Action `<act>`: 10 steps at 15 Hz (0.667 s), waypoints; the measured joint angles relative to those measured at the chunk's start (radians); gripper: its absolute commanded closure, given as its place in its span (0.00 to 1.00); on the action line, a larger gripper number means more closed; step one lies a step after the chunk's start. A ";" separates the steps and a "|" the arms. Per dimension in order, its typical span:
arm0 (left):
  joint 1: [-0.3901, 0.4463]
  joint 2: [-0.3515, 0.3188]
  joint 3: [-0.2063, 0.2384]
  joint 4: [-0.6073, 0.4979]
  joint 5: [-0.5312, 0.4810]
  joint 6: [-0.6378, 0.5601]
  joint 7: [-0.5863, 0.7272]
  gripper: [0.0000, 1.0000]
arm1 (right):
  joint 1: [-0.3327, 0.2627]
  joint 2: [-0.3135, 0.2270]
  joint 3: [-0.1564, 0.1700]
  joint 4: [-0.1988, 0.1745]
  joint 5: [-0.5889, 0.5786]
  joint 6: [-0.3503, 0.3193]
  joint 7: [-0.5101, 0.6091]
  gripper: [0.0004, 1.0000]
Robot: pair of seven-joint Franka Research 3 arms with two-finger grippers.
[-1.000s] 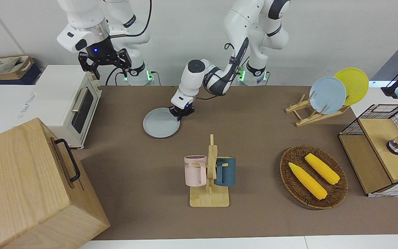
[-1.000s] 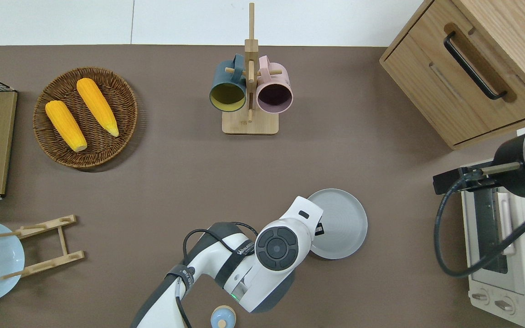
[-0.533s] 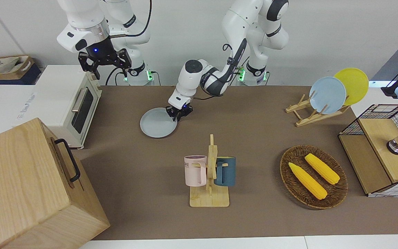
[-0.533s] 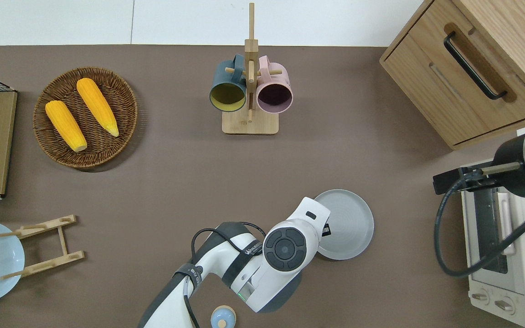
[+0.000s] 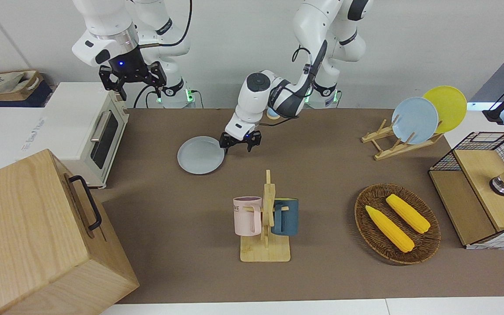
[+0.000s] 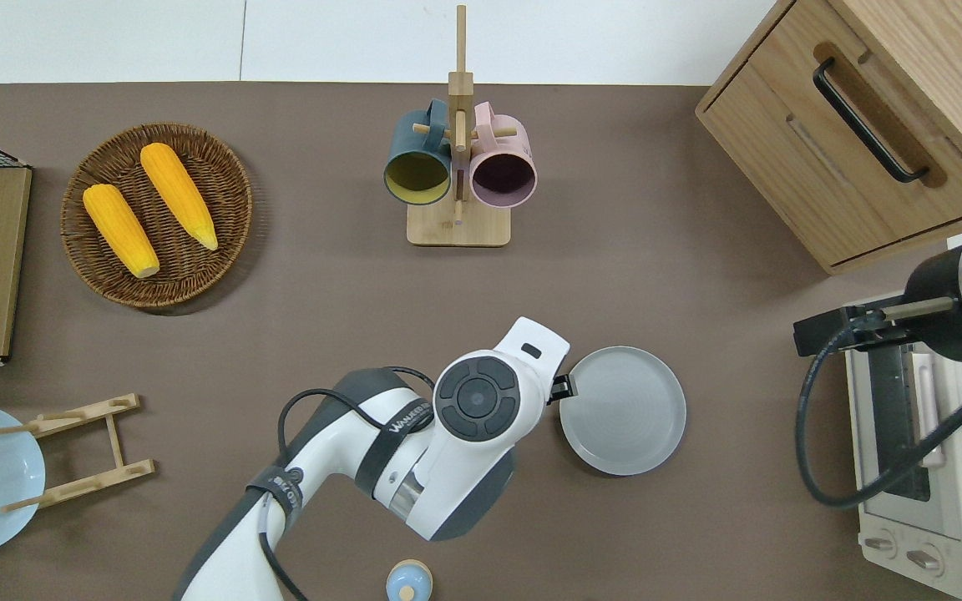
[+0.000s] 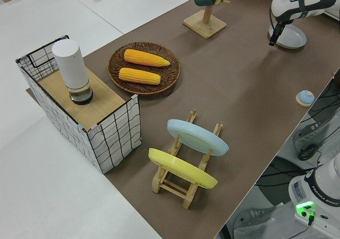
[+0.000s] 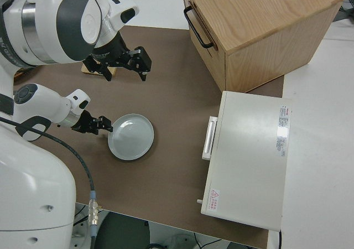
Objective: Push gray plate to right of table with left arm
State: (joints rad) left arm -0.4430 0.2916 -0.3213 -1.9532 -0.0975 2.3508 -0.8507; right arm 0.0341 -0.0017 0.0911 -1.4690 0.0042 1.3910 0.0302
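My left gripper [image 5: 239,143] is now backing off the gray plate [image 5: 201,155], fingers spread and empty, just beside its rim. The plate is resting toward the right arm's end of the table [image 5: 322,175]; I'm judging the push finished. The right arm is parked.

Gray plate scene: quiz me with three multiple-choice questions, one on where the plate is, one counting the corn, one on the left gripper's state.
1. The gray plate lies: A on the rack; B flat on the table; C in a mug.
2. How many corn cobs are in the basket? A two; B three; C four.
3. The left gripper is: A shut on the plate; B shut over a mug; C open beside the plate.
Answers: B, it lies flat on the tabletop; A, two cobs show; C, its fingers are spread next to the rim.
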 measured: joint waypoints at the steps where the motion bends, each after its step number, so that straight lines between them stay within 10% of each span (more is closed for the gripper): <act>1: 0.021 -0.019 0.000 0.000 0.000 -0.037 0.031 0.01 | 0.000 0.000 0.000 0.000 0.000 0.000 0.000 0.02; 10: 0.312 -0.179 0.012 0.003 0.004 -0.339 0.387 0.01 | 0.000 0.000 0.000 0.000 0.000 0.000 0.000 0.02</act>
State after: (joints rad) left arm -0.1313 0.1124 -0.3098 -1.9505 -0.0932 2.0122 -0.4634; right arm 0.0341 -0.0017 0.0911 -1.4690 0.0043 1.3910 0.0302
